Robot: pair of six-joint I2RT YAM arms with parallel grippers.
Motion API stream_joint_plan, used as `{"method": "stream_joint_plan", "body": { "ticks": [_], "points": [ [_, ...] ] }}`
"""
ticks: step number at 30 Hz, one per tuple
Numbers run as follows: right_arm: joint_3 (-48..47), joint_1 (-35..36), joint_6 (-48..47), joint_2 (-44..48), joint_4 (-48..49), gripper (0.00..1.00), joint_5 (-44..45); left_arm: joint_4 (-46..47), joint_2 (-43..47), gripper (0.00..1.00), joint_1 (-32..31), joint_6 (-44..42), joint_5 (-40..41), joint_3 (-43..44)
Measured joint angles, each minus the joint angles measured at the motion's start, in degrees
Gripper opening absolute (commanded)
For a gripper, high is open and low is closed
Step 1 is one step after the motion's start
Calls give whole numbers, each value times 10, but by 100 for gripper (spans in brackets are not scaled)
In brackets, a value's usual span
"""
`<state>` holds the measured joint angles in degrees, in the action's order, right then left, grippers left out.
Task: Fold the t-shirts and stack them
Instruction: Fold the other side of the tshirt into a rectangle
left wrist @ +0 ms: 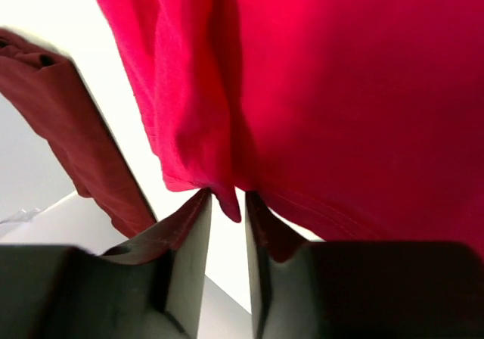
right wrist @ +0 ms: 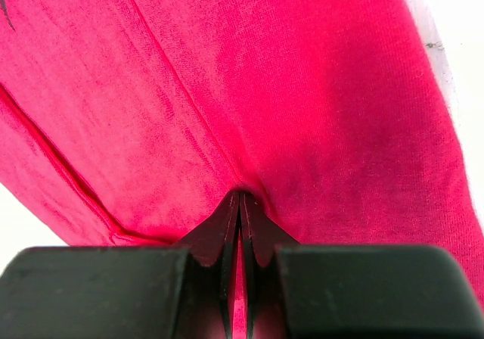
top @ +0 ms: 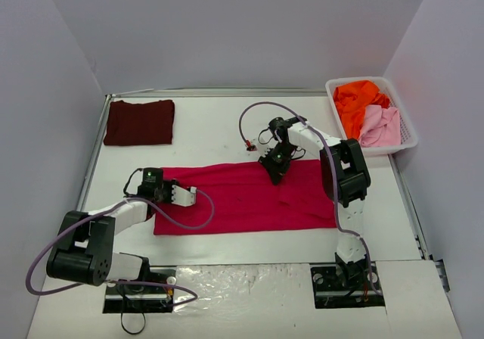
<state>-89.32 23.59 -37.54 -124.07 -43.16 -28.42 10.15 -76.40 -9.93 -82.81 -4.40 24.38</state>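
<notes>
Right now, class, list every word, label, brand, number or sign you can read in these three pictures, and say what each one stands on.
There is no readable text in any view.
The red t-shirt, maroon t-shirt, orange shirt and pink shirt are all plain cloth.
The basket shows no label.

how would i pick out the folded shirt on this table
On the white table, look at the far left corner, opposite the basket. The dark maroon shirt lies there alone as a neat flat rectangle. The crimson shirt is spread mid-table, and the orange shirt and pink shirt sit bunched in the basket.
</notes>
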Motion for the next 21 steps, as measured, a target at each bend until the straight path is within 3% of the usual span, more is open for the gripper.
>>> {"method": "stream_joint_plan", "body": {
  "ticks": [2,8,12,17,21],
  "points": [
    [0,0,0,0,-1,0,-1,-9,1,29,1,-6,1,0],
    [-1,0,0,-2,-5,0,-5,-63,11,28,23,-4,2,26],
    [-1,0,0,-2,-7,0,-7,-169,10,28,87,59,-44,139],
    [-1,0,0,-3,-9,0,-10,-283,-11,31,181,183,-150,355],
    [-1,0,-1,-3,-10,0,-10,-339,-9,27,193,240,-220,404]
  ]
}}
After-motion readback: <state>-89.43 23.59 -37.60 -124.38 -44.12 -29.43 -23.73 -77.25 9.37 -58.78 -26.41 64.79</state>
